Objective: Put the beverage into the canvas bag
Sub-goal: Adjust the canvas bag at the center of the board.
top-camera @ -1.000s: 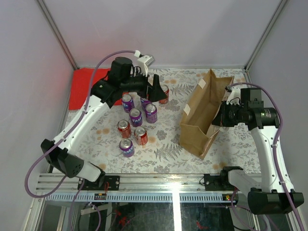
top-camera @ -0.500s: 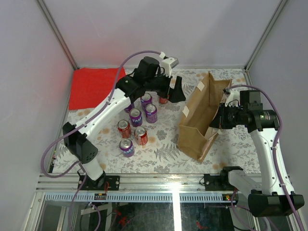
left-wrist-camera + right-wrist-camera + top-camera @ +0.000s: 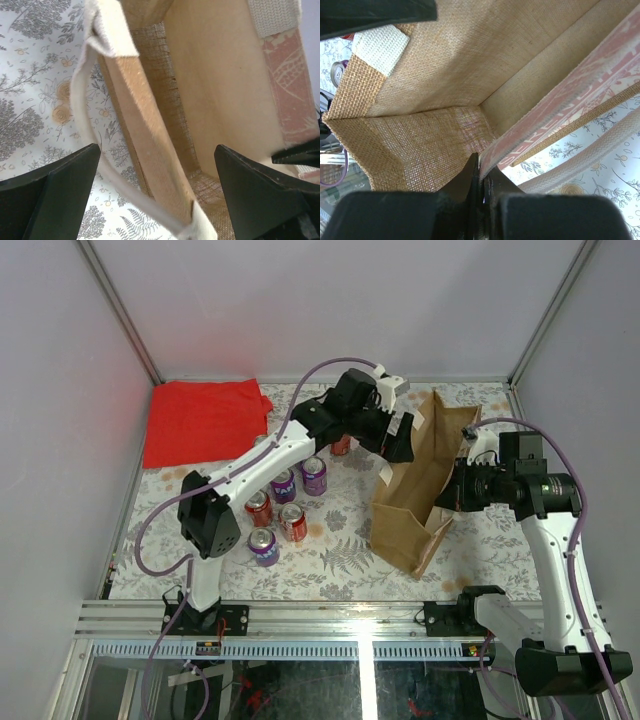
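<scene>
**Top external view.** The left end effector (image 3: pixel 400 437) hangs at the left-hand wall of the canvas bag (image 3: pixel 400 512), with its fingers spread wide and nothing between them. The right end effector (image 3: pixel 452 492) is clamped on the opposite rim, apparently to keep the soft mouth pulled apart and the bag upright. Several beverage cans (image 3: pixel 292 522), red and purple, stand on the floral surface (image 3: pixel 340 555) left of the bag. A red cloth (image 3: pixel 200 420) lies at the far left.

**Left wrist view.** The open fingers (image 3: pixel 55 195) straddle the bag's wall, one over the surface and one over the interior. A cream strap handle (image 3: pixel 82 125) loops outside. No can shows in the visible interior.

**Right wrist view.** The fingers (image 3: pixel 470 172) are pinched shut on the pink printed rim. The woven interior appears bare, so a beverage probably has yet to go in.
</scene>
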